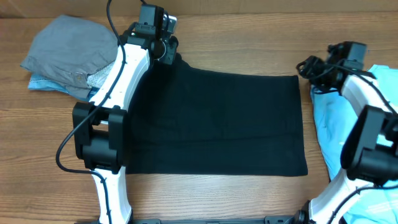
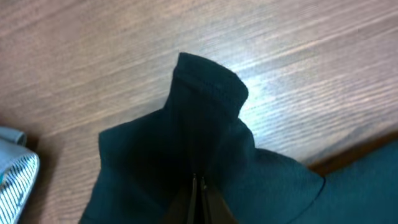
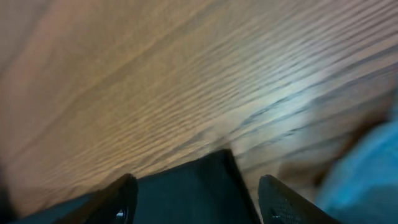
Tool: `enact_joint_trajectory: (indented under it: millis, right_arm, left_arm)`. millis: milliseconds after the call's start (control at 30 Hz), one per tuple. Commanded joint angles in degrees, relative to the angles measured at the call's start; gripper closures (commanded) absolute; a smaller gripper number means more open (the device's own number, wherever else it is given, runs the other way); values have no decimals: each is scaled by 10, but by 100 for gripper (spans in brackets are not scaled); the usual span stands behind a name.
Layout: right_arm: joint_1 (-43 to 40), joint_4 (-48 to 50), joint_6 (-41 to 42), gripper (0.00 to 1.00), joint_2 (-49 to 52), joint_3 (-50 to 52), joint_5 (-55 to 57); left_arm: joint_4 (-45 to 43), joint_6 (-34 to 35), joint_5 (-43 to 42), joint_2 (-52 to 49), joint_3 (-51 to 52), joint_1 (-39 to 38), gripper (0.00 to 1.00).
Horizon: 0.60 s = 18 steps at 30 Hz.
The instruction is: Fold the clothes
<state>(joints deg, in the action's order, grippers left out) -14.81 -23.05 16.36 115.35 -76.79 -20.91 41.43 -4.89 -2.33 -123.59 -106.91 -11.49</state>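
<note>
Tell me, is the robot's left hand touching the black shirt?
Touching. The left wrist view shows the left gripper pinched shut on a bunched-up fold of the black T-shirt, with the cloth standing up between its fingers.

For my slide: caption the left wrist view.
Left gripper pinches a bunched corner of the black T-shirt over the wooden table.

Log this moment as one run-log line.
task: fold clothes | left end effector: shut on black T-shirt corner | right end effector: open at another corner | garment: spread on table

The black T-shirt (image 1: 217, 121) contrasts with the light blue T-shirt (image 1: 323, 124).
</note>
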Motion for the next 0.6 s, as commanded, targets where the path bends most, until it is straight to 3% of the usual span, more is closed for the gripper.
enact_joint_trajectory:
  millis: [0, 567]
  right_arm:
    - [18, 9, -2, 34, 32, -1, 49]
    - [39, 23, -3, 45, 63, -1, 54]
  left_arm:
    - [15, 2, -7, 17, -8, 2, 96]
    - [24, 2, -22, 17, -8, 2, 96]
